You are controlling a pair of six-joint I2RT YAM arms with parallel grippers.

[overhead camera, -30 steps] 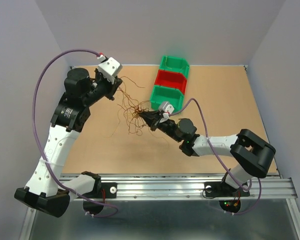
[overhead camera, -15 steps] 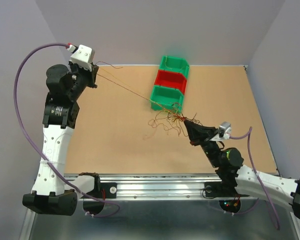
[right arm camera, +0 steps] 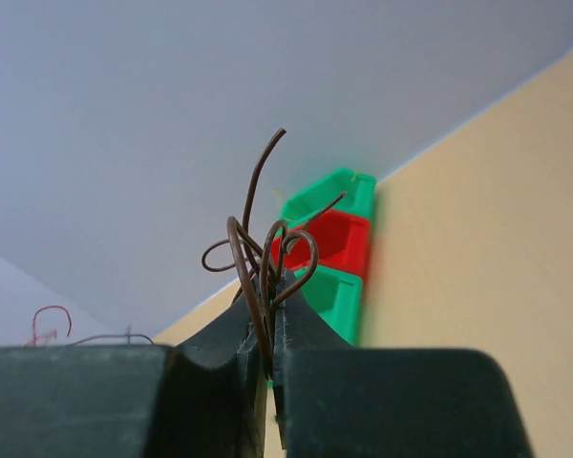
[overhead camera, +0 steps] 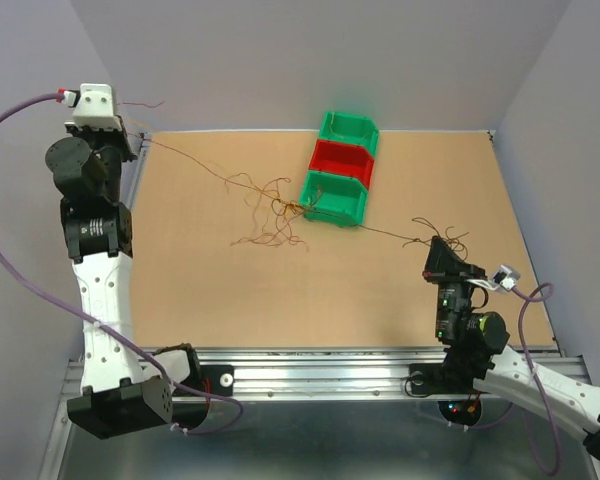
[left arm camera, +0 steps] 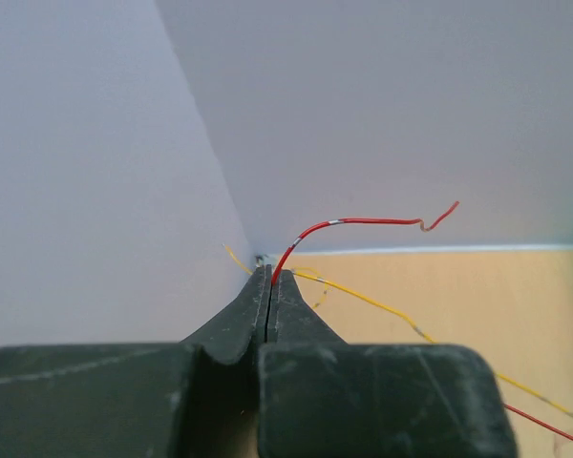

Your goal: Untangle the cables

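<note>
The cables, a bunch of hair-thin curly wires in brown, orange and yellowish tones, are pulled out into a long line across the tan board tabletop. The main knot hangs roughly mid-table, off the near left corner of the closest green plastic bin, with a few loose curls hanging in the air over the board just in front of it. That bin is the nearest of three in a row; behind it are a red bin and another green bin. From the knot a thin strand runs up and left to the left gripper, which is on the move way over at the far left corner by the pale grey wall. The wrist cam shows its black jaws clenched tight on a red wire that sticks out past the tips, and a yellow strand trails off over the board beside it. On the other side a strand runs down and right to the right gripper, near the right side of the table and closer to the metal rail. Its jaws are pinched on a small bundle of brown wire loops that curl up out of the tips.
</note>
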